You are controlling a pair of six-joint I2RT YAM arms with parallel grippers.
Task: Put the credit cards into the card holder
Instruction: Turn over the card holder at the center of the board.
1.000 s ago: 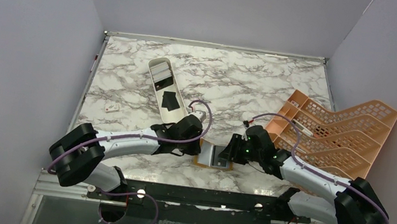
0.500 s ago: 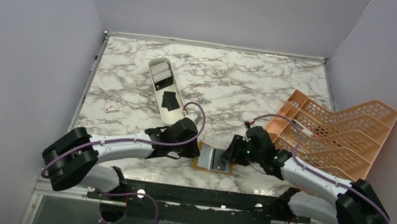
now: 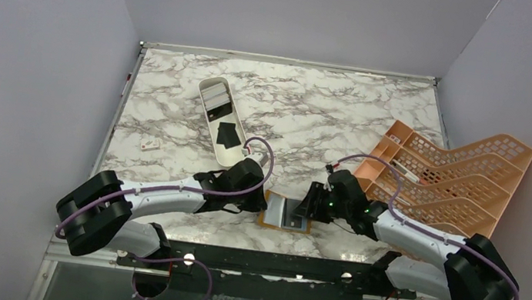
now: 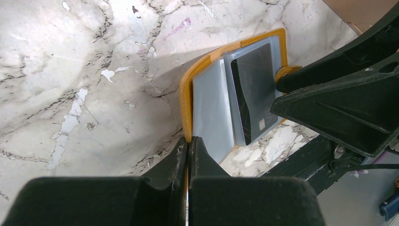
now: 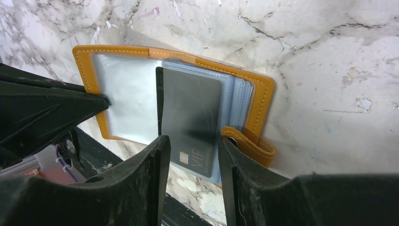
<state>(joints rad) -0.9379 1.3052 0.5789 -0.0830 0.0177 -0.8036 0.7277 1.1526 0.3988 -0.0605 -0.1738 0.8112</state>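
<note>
The orange-tan card holder (image 3: 274, 212) lies open near the table's front edge between both grippers. In the left wrist view my left gripper (image 4: 188, 140) is shut on the holder's orange left edge (image 4: 185, 101). A black credit card (image 5: 190, 113) marked VIP sits partly in a clear sleeve on the holder's right half (image 5: 256, 101). My right gripper (image 5: 192, 143) is open, its fingers (image 5: 160, 155) straddling the card's near end just above it. More credit cards, several black (image 3: 227, 136) and some grey-silver (image 3: 215, 97), lie in the white tray.
The long white oval tray (image 3: 205, 84) lies behind the left gripper. A large orange lattice rack (image 3: 445, 181) stands at the right. A small white object (image 3: 149, 144) lies at the left. The black front rail (image 3: 263, 262) runs just below the holder.
The left arm's elbow has swung back to the near left, and the right gripper has edged slightly left. Both grippers stay at the card holder, which has barely shifted.
</note>
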